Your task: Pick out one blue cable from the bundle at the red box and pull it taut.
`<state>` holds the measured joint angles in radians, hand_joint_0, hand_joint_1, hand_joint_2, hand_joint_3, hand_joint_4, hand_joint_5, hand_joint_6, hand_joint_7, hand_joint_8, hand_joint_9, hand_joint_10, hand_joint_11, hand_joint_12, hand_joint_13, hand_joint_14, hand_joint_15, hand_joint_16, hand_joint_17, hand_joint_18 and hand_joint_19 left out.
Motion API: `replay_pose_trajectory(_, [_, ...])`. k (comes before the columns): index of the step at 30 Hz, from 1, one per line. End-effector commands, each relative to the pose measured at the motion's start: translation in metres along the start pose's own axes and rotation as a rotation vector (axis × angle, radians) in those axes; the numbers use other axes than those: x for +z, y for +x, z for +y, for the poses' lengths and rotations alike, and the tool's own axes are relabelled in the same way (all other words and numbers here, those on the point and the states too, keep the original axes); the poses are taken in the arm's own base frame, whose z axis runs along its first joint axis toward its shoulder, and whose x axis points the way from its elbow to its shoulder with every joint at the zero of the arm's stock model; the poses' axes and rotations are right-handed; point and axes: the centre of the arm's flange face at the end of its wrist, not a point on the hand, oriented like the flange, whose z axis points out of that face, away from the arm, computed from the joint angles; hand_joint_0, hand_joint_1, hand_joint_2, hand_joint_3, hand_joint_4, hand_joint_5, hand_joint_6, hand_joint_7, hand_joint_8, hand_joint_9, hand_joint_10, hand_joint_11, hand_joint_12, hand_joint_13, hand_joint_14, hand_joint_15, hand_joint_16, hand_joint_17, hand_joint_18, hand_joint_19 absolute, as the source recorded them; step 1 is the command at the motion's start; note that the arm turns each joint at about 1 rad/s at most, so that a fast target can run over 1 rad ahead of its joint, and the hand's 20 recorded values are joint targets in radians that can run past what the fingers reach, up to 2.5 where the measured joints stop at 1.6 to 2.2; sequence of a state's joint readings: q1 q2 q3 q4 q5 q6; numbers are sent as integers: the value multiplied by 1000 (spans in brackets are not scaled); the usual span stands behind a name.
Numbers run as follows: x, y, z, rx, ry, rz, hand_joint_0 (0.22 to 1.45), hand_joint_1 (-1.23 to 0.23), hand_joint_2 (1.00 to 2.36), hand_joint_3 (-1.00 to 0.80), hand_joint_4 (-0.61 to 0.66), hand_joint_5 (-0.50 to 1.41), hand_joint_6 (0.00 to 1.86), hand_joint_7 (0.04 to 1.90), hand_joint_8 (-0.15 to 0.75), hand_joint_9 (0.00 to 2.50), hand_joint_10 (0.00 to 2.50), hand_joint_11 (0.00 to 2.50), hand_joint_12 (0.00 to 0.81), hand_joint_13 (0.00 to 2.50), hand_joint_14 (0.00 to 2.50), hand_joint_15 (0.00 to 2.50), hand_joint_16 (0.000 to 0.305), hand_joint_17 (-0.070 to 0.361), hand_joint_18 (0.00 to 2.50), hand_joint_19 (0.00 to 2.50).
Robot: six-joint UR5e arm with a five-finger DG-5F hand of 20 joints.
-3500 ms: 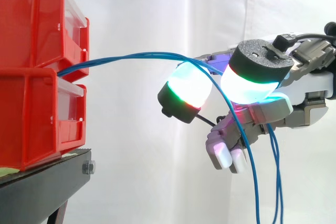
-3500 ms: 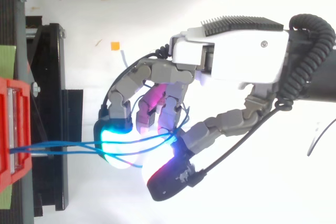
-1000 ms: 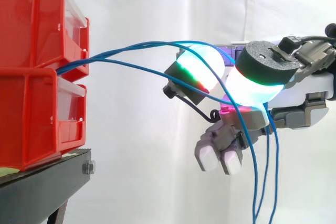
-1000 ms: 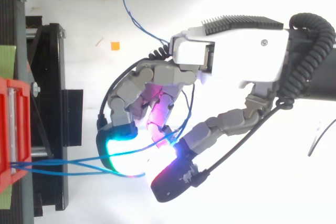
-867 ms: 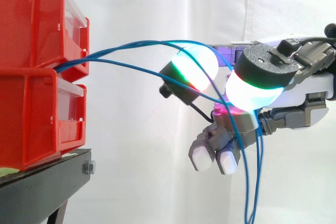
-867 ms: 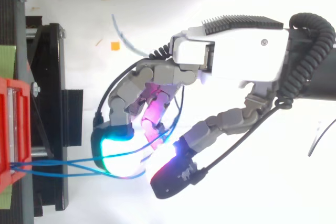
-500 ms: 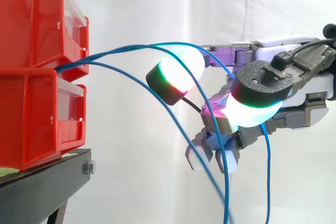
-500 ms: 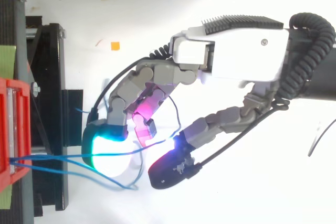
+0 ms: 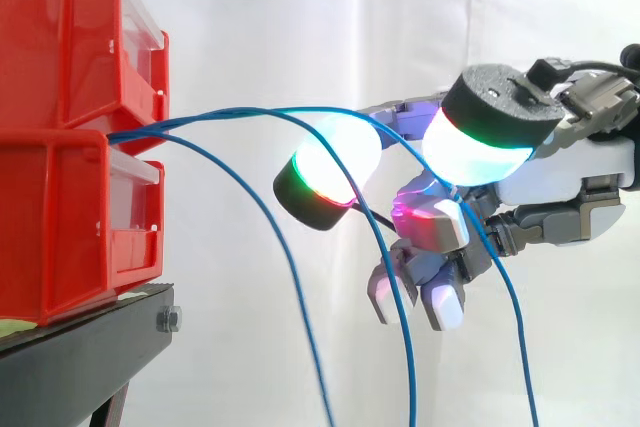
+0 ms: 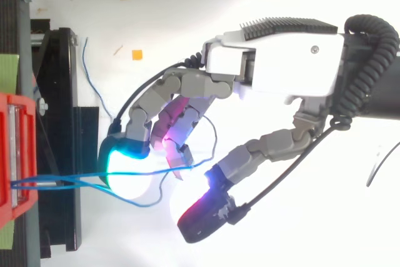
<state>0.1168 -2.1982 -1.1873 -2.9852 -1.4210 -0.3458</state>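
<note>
Curtain: we see a white curtain (image 9: 300, 7) behind everything in the side view.
Red bins: two red bins (image 9: 60, 147) are stacked at the left edge of the side view. In the top view they show as a red strip at the lower left.
Stand: a black stand (image 9: 80, 357) carries the bins, at the lower left of the side view.
Hand: the hand (image 10: 275, 60) reaches in from the right edge of both views. We see its fingers curled, the thumb set opposite them with a gap between. Its glowing pads (image 9: 335, 172) sit near mid-frame, well apart from the bins.
Blue cables: the bundle (image 9: 140, 130) leaves the gap between the two bins at mid-left.
Held cable: one blue cable (image 9: 515, 327) arches right from the bundle and passes through the curl of the fingers. It then drops to the lower right, bowed and not taut.
Loose cables: two others (image 9: 275, 247) fall away toward the bottom centre, one of them crossing in front of the left glowing pad and a fingertip.
Scrap: a small orange square (image 10: 136, 55) lies at the upper left of the top view.
</note>
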Motion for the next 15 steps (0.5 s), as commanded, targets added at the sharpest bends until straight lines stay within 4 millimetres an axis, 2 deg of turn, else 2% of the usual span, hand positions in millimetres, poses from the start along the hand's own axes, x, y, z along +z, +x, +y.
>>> replay_pose_trajectory(1, [0, 0, -1, -1, 3, 0, 531, -779, 1000, -500, -12, -180, 835, 610, 234, 1146, 23, 978, 382, 820, 21, 535, 50, 114, 768, 721])
replay_pose_trajectory(10, [0, 0, 0, 1, 0, -1, 553, -452, 1000, -500, -51, -118, 754, 780, 240, 1299, 26, 962, 392, 885, 21, 548, 52, 116, 790, 753])
replay_pose_trajectory(15, [0, 0, 0, -1, 0, -1, 598, -399, 1000, -500, -50, -110, 743, 824, 241, 1316, 26, 961, 388, 889, 20, 560, 51, 115, 783, 770])
